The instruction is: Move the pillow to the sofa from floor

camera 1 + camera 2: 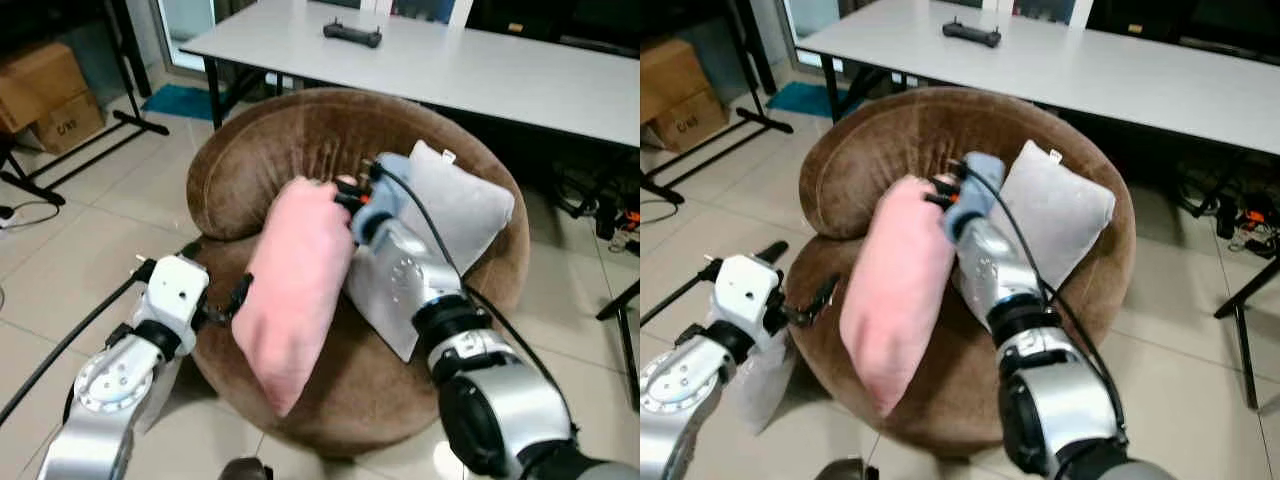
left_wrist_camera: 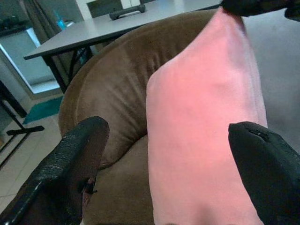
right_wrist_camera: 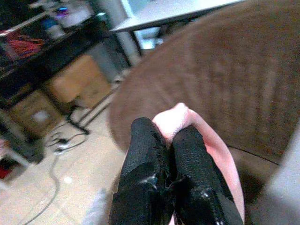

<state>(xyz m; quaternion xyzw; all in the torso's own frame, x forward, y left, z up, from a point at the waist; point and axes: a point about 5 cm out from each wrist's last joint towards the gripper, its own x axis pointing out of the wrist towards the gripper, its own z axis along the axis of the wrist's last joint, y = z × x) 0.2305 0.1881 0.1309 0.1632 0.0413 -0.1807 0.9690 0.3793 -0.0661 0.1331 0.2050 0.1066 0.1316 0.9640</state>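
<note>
One pink pillow (image 1: 295, 285) hung mid-frame over the brown sofa (image 1: 260, 150), right gripper (image 3: 164, 147) pinching its top corner; left gripper (image 2: 164, 178) spread wide beside it.

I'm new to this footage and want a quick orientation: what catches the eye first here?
A pink pillow hangs over the seat of a round brown sofa, its top corner pinched by the right gripper. The left gripper sits open beside the pillow's lower part. A grey pillow leans against the sofa's back, with a white table behind.
</note>
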